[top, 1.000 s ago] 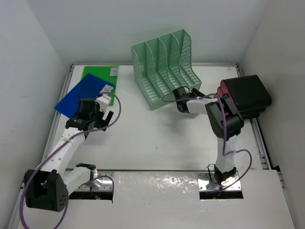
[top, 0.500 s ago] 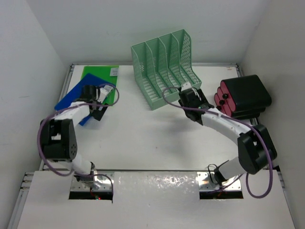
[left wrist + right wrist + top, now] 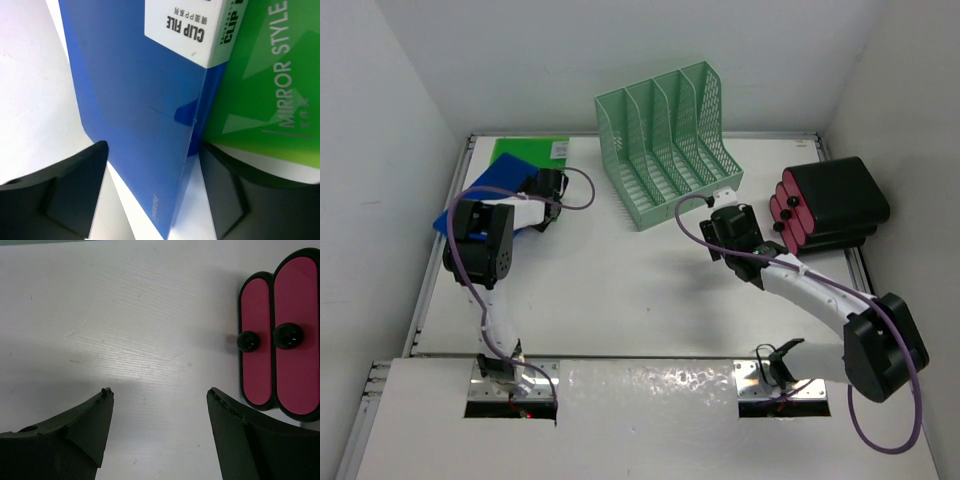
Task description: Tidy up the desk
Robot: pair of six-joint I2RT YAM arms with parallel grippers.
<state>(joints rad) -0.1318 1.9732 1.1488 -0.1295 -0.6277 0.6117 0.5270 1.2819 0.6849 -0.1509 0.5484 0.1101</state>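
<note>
Two folders lay flat left of the file rack [image 3: 665, 140], the blue file [image 3: 480, 192] overlapping the green file [image 3: 525, 153]. Its slots looked empty, so I judged the desk [image 3: 620, 300] beneath it unsorted. The left gripper [image 3: 546, 187] straddled the blue file, jaws apart. The right gripper [image 3: 725, 212] gaped right of the rack.

- Your left arm [image 3: 478, 240] goes up from its base at the near left, folds at a high elbow, and its forearm reaches right and a little far.
- Your left gripper [image 3: 546, 186] sits low at the far left. Its jaws stand apart, and both dark fingers [image 3: 65, 192] show in the wrist view.
- Your right arm [image 3: 820, 295] bends at an elbow near the right edge, with the forearm stretched far and left.
- Your right gripper [image 3: 725, 218] points downward, jaws wide apart.
</note>
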